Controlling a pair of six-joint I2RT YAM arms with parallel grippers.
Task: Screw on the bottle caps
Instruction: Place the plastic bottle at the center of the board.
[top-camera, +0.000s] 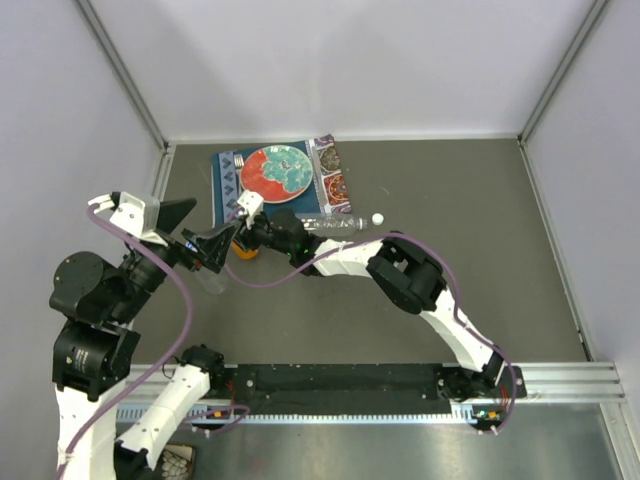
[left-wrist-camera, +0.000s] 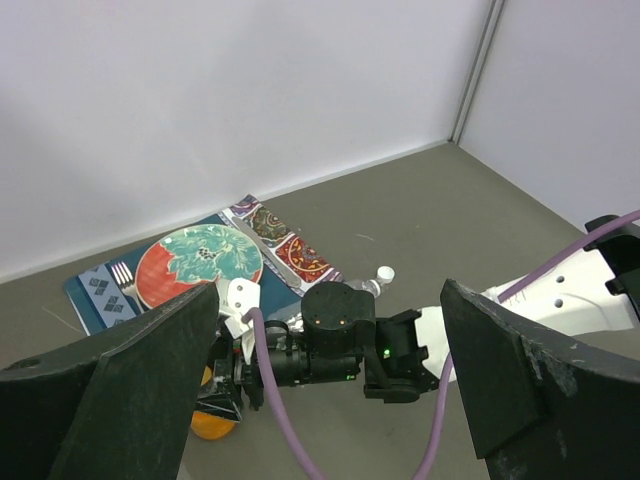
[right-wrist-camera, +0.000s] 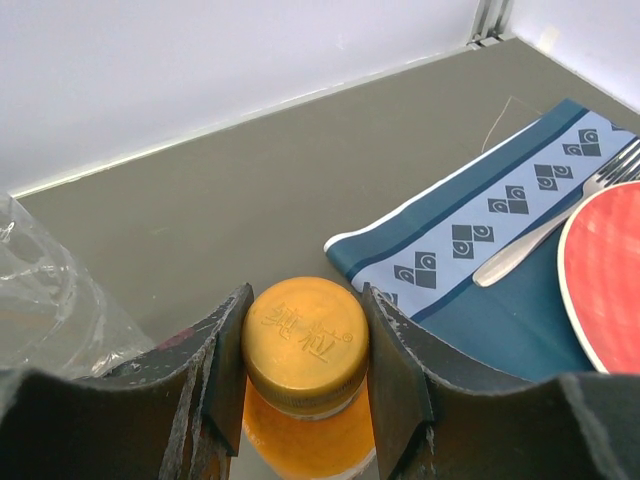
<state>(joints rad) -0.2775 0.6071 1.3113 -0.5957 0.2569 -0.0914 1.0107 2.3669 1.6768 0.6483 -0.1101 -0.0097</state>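
**Orange cap is the one in hand right now**

The right jaws are pinched snug around the orange cap (right-wrist-camera: 305, 340). It sits on the neck of the orange bottle (right-wrist-camera: 300, 445), which is on the desk (top-camera: 480, 250) just beside the blue placemat (right-wrist-camera: 480, 260). The left jaws are spread wide, gripping nothing, high above.

Looks like the tightening step to me. The next move needs a wrist roll, and I'd guess the bottle spins along unless something braces it. A white cap (top-camera: 377, 218) lies loose by a clear bottle (top-camera: 335, 223) on its side, so that one's not done yet.
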